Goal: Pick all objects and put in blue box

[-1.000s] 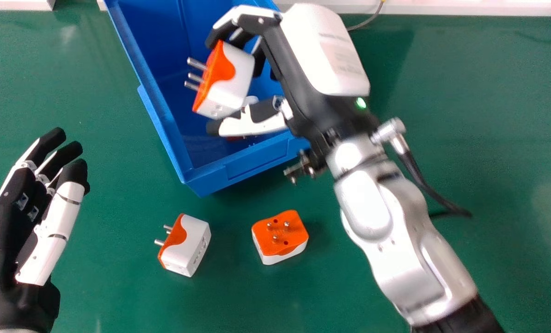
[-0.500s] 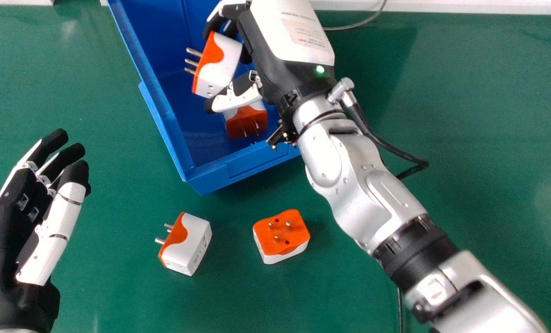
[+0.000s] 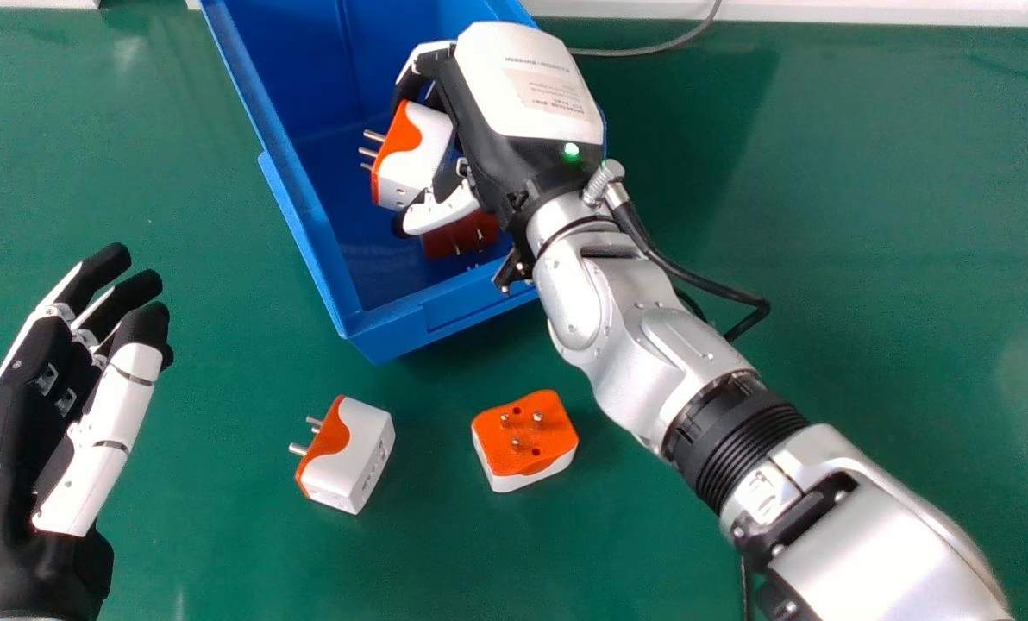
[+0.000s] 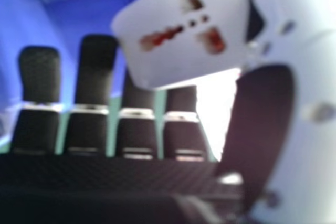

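The hand (image 3: pixel 492 116) holds what seems an adapter (image 4: pixel 181 35).

Inside the blue box (image 3: pixel 445 312), a tilted orange-and-white plug (image 3: pixel 412 159) and second plug (image 3: pixel 455 238); sideways plug (image 3: pixel 357 457) at its six o'clock, prongs-up plug (image 3: pixel 524 444) at five.

Head view down from above; right-hand view close; both share box (image 3: pixel 410 331).

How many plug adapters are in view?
4 visible: one in the right hand, one in the blue box partly behind the thumb, one left, one right on the green table. More may be hidden.
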Robot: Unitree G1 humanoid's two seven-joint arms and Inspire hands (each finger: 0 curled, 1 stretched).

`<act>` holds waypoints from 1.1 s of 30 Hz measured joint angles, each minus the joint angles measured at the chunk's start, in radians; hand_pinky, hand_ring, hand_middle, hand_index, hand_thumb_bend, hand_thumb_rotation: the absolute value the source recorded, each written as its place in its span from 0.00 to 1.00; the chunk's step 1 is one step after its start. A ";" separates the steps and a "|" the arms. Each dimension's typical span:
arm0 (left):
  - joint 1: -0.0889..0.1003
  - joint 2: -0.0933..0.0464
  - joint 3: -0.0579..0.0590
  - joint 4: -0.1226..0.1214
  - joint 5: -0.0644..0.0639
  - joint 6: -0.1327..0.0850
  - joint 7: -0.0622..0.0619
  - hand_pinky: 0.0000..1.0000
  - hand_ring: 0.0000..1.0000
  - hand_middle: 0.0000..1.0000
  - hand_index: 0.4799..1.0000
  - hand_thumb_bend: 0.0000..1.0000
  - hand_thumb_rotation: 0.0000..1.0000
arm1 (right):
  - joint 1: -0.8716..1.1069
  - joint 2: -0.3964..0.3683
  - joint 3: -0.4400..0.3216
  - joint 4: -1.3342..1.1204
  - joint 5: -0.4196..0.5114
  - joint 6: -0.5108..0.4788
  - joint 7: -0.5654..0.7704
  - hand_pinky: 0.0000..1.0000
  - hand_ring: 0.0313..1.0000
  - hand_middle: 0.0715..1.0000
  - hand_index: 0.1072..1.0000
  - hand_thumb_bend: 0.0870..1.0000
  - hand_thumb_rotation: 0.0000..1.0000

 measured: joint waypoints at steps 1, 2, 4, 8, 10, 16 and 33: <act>0.001 0.000 0.000 0.000 0.000 0.000 0.000 0.82 0.84 0.85 0.72 0.52 0.52 | -0.001 0.001 0.001 0.005 0.002 -0.001 -0.001 0.31 0.42 0.50 0.47 0.44 0.00; 0.001 0.000 0.000 0.000 0.001 0.000 0.001 0.82 0.84 0.85 0.72 0.52 0.52 | -0.002 0.000 0.003 0.011 0.004 -0.003 -0.001 0.31 0.42 0.50 0.47 0.44 0.00; 0.004 -0.001 0.000 0.000 0.001 0.000 0.003 0.82 0.84 0.85 0.72 0.52 0.52 | -0.003 -0.001 0.008 0.026 0.008 -0.009 -0.001 0.31 0.42 0.50 0.47 0.44 0.00; 0.006 -0.001 0.000 0.000 0.003 0.000 0.003 0.82 0.84 0.85 0.72 0.52 0.52 | -0.009 -0.001 0.010 0.057 0.025 -0.021 -0.001 0.31 0.42 0.50 0.47 0.44 0.00; 0.006 -0.001 0.000 0.000 0.002 0.000 0.000 0.82 0.84 0.85 0.73 0.52 0.52 | -0.012 0.002 0.012 0.066 0.028 -0.019 0.000 0.31 0.42 0.50 0.47 0.44 0.00; 0.011 -0.001 0.000 0.006 0.000 -0.010 -0.010 0.83 0.85 0.86 0.74 0.51 0.52 | -0.014 0.008 0.020 0.110 0.038 -0.016 0.004 0.31 0.42 0.51 0.47 0.44 0.00; 0.026 -0.004 0.006 0.013 0.002 -0.020 -0.011 0.83 0.85 0.86 0.76 0.52 0.52 | -0.034 0.025 0.050 0.177 0.036 0.067 -0.023 0.29 0.42 0.51 0.48 0.44 0.00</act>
